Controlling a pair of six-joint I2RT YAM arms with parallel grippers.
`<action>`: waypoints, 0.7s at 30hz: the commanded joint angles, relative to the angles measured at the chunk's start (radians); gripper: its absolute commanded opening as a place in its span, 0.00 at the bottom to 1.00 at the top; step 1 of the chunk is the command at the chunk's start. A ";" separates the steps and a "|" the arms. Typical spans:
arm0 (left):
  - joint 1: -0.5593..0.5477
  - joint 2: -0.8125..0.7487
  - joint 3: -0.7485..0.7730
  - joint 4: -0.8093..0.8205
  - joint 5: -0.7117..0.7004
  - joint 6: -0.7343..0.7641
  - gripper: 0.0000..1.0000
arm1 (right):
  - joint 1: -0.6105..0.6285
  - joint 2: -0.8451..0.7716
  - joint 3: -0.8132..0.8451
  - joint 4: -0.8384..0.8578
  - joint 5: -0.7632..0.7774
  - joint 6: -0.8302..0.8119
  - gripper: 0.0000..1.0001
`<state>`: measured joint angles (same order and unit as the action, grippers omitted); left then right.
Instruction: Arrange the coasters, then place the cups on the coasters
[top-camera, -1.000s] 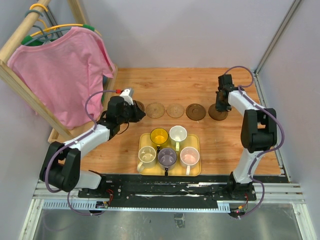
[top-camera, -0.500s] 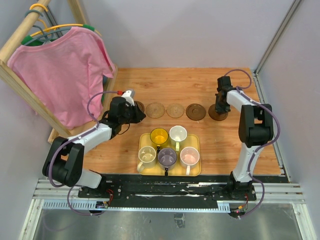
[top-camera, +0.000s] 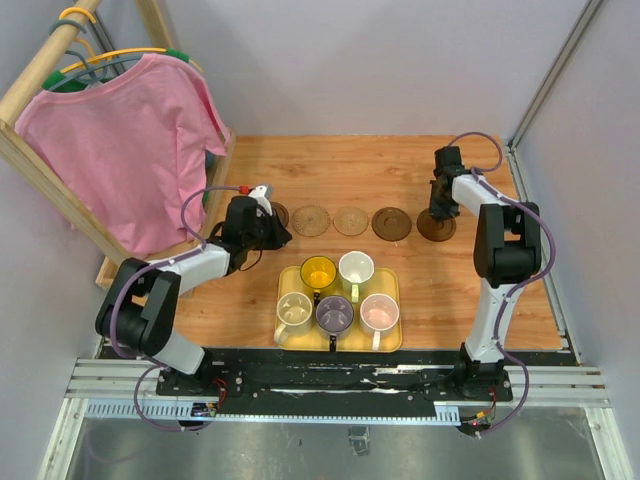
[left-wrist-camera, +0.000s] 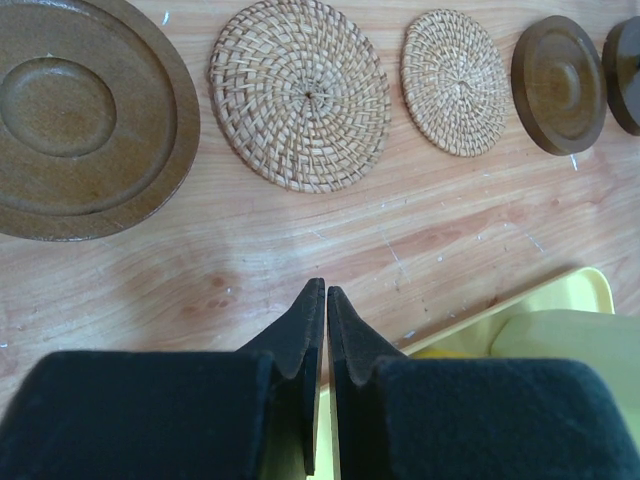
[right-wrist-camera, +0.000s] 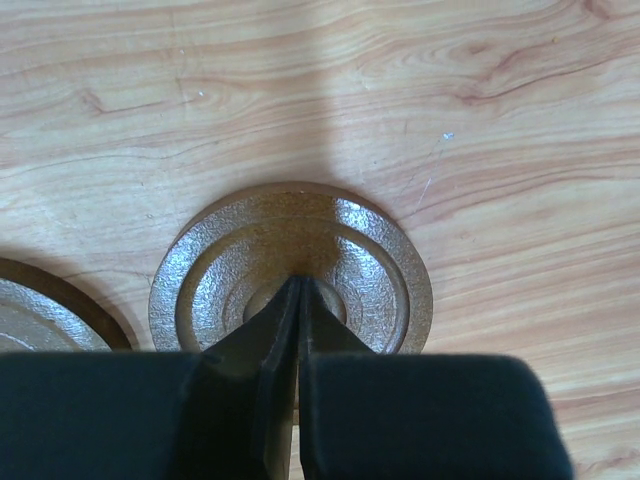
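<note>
We see five coasters (top-camera: 351, 220) in a row across the middle of the table (top-camera: 455, 290), two tan and woven, three dark brown and ringed. The cups (top-camera: 356, 268) sit in a yellow tray (top-camera: 391, 343) by the near edge. Our left gripper (left-wrist-camera: 325, 300) and right gripper (right-wrist-camera: 298, 292) are closed and empty, the right over the rightmost coaster.

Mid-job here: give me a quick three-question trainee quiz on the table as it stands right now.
1. True or false: all five cups stand on the yellow tray.
2. How many woven coasters lie in the row? A one, B two, C three.
3. Fill in: the shut ___ tool is over the rightmost dark coaster.
Key: 1 true. 2 B. 3 right: the right tool, tips together.
</note>
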<state>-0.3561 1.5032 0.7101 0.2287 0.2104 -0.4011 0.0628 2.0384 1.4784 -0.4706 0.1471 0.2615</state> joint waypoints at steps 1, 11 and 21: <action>-0.005 0.026 0.021 0.049 -0.014 -0.002 0.08 | -0.017 0.041 0.024 -0.033 -0.008 0.008 0.03; -0.004 0.092 0.067 0.076 -0.026 -0.008 0.07 | -0.017 -0.002 0.012 -0.043 0.014 0.007 0.03; 0.097 0.029 0.152 0.035 -0.036 0.005 0.08 | -0.015 -0.226 -0.031 -0.064 0.010 -0.019 0.04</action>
<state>-0.3206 1.5856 0.8124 0.2573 0.1925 -0.4072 0.0628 1.9648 1.4502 -0.5083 0.1432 0.2592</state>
